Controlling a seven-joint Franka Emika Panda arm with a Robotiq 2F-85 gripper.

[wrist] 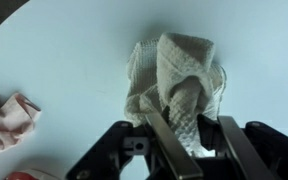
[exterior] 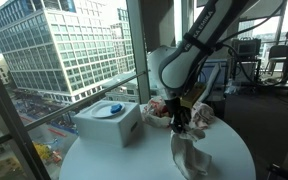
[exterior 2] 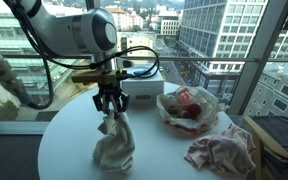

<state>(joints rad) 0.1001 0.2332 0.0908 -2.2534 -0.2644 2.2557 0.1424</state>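
My gripper [exterior 2: 110,108] is shut on the top of a whitish waffle-weave cloth [exterior 2: 114,143] and holds it up so that its lower part bunches on the round white table [exterior 2: 69,135]. In the wrist view the cloth [wrist: 174,80] hangs between the two fingers [wrist: 189,125], pinched at a fold. It also shows in an exterior view [exterior: 189,152] under the gripper [exterior: 181,120].
A crumpled clear plastic bag with red items stands on the table. A pinkish cloth [exterior 2: 222,152] lies near the table's edge, also in the wrist view [wrist: 9,122]. A white box with a blue item [exterior: 108,120] stands by the window.
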